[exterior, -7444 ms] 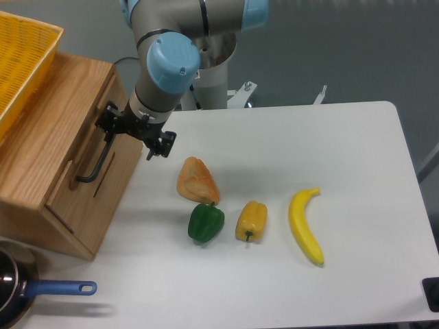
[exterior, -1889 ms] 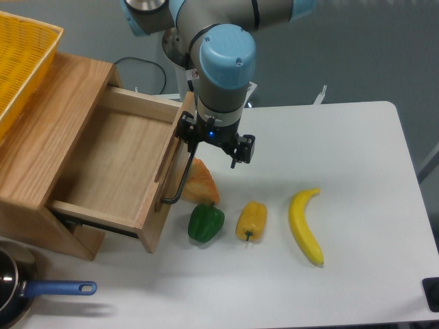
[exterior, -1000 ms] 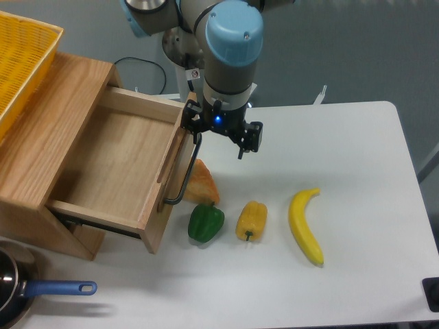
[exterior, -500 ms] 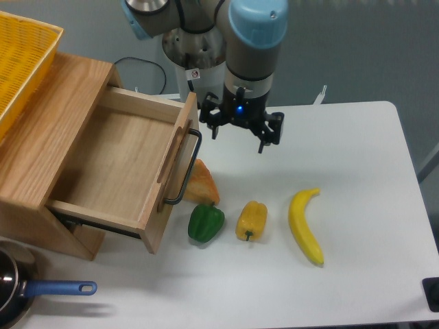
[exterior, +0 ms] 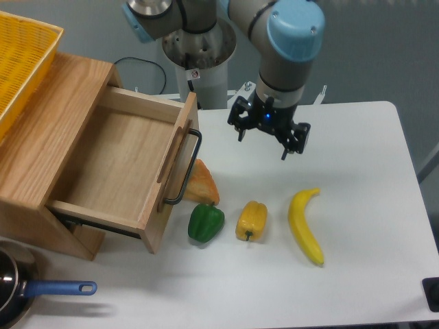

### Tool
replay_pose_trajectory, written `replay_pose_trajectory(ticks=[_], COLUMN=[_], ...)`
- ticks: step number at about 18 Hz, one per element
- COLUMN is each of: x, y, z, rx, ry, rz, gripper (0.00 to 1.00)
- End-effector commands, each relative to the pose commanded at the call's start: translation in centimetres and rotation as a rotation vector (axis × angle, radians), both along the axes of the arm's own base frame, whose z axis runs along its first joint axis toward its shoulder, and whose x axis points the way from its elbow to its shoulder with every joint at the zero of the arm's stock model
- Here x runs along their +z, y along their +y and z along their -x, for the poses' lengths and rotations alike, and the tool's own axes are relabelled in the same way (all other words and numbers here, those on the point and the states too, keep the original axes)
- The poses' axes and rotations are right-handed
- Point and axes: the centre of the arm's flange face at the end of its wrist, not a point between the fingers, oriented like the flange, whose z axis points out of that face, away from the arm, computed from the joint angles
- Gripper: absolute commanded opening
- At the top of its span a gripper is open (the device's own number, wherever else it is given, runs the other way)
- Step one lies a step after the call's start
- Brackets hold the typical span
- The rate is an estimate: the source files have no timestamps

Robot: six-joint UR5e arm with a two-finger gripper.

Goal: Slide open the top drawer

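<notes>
The top drawer (exterior: 116, 164) of the oak cabinet stands pulled far out, its shallow wooden box bare inside. Its front panel carries a long black bar handle (exterior: 186, 168). My gripper (exterior: 263, 140) hangs above the white table to the right of the drawer, well apart from the handle. Its fingers (exterior: 287, 145) are spread, and nothing sits between them.
A yellow basket (exterior: 20, 58) rests on top of the cabinet (exterior: 51, 130). A bread piece (exterior: 199, 182), a green pepper (exterior: 206, 223), a yellow pepper (exterior: 252, 221) and a banana (exterior: 304, 225) lie in front of the drawer. A blue-handled pan (exterior: 27, 291) sits at the lower left.
The drawer went from closed to pulled out. Over the last second my gripper moved right, away from the drawer.
</notes>
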Motion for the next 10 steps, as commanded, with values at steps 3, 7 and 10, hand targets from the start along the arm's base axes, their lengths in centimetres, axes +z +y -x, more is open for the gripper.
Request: replay_pose_trajectory(ticks=[3, 7, 10], x=[-1.6, -1.8, -1.5], y=[-0.1, -0.5, -0.7], z=[2.2, 3.2, 3.5], rx=[-0.108, -0.148, -0.143], ry=[0.068, 0.084, 0.099], rz=[0.021, 0.023, 0.016], gripper=[1.0, 1.0, 1.0])
